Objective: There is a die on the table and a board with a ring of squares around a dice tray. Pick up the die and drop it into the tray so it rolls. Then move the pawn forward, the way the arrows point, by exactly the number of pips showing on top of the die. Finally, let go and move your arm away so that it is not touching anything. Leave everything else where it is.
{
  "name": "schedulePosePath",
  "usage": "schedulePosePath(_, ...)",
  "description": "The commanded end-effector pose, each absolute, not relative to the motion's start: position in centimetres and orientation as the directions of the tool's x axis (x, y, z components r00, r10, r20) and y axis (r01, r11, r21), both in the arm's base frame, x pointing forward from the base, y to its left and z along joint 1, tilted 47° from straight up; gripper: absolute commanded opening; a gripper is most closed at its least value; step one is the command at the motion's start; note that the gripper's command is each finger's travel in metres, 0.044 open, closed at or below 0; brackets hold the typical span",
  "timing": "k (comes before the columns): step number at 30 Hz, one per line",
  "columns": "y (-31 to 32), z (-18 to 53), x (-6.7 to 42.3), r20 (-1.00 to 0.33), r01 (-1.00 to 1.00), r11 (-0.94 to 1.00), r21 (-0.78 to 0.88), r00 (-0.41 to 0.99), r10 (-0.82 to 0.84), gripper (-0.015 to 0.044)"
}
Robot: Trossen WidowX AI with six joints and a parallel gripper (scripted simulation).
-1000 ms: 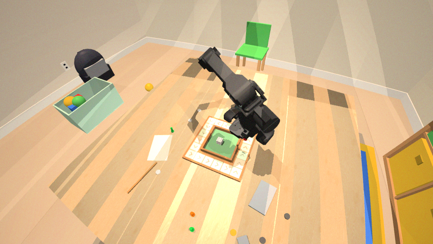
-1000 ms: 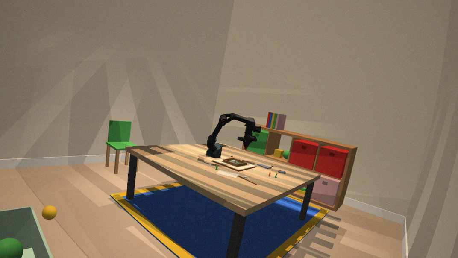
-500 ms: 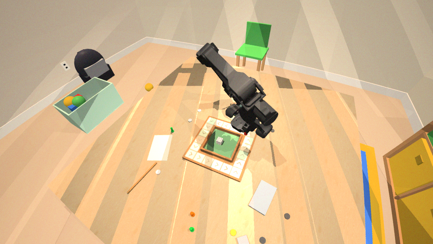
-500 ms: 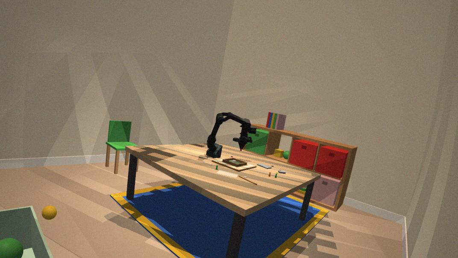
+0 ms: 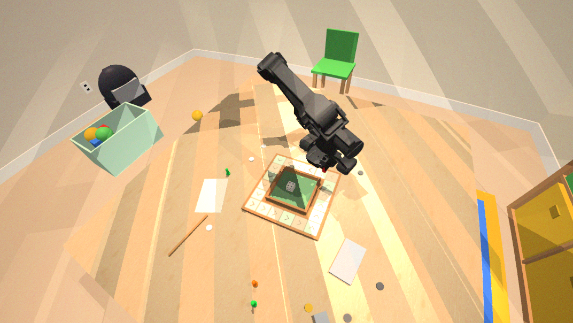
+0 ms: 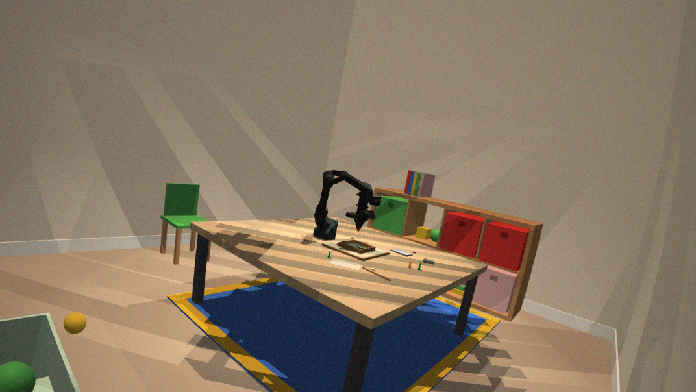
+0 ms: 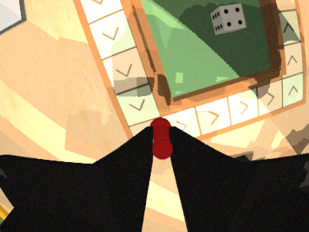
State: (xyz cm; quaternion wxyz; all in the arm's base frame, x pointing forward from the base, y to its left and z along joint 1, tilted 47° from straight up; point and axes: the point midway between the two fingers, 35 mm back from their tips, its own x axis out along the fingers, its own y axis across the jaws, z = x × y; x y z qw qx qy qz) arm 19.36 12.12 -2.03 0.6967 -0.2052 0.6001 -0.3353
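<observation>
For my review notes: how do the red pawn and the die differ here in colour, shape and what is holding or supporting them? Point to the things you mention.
The red pawn (image 5: 324, 170) (image 6: 358, 230) (image 7: 161, 138) is plain red; the die (image 5: 290, 185) (image 7: 229, 18) is pale with dark pips.
The pawn has rounded ends and a narrower middle; the die is a cube.
The pawn is gripped in the pincer (image 5: 324, 168) (image 6: 358, 228) (image 7: 161, 132) above the table; the die lies in the tray (image 5: 286, 204) (image 6: 358, 250) (image 7: 230, 81).
</observation>
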Motion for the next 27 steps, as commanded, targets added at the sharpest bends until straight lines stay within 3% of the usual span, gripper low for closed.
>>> schedulePosePath(1,10.8,-2.2,17.8,-0.697,0.223,0.688,-0.69,0.051,-0.716,0.0)
schedulePosePath(11,8.3,-2.6,15.2,-0.695,0.222,0.687,-0.692,0.05,-0.717,0.0)
schedulePosePath(27,5.7,-5.0,15.4,-0.694,0.223,0.686,-0.693,0.051,-0.718,0.0)
